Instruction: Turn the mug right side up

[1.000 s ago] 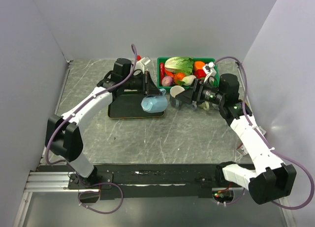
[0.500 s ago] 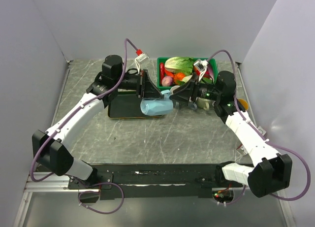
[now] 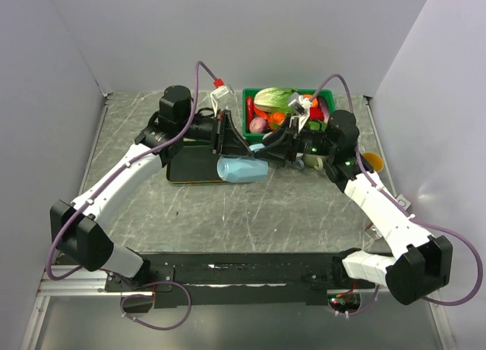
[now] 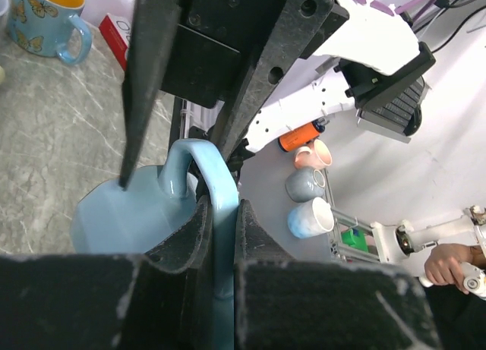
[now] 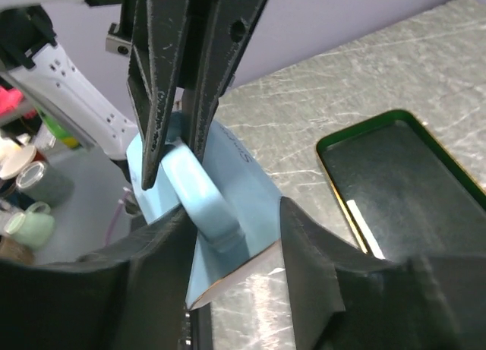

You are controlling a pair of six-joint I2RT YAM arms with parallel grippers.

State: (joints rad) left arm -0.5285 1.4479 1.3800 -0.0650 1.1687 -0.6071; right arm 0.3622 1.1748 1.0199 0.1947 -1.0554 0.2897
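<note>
Mug (image 3: 243, 169), light blue, tipped sideways, its handle (image 4: 218, 168) pinched in left gripper (image 4: 220, 210); right gripper (image 5: 232, 212) half-open astride it.

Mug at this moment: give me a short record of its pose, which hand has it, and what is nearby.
mug: light blue, on its side
place: at the right near corner of the black tray
left hand: shut on the mug's handle
right hand: open, straddling the handle, no firm grip visible
upright: not yet
nearby: green basket of vegetables behind
</note>
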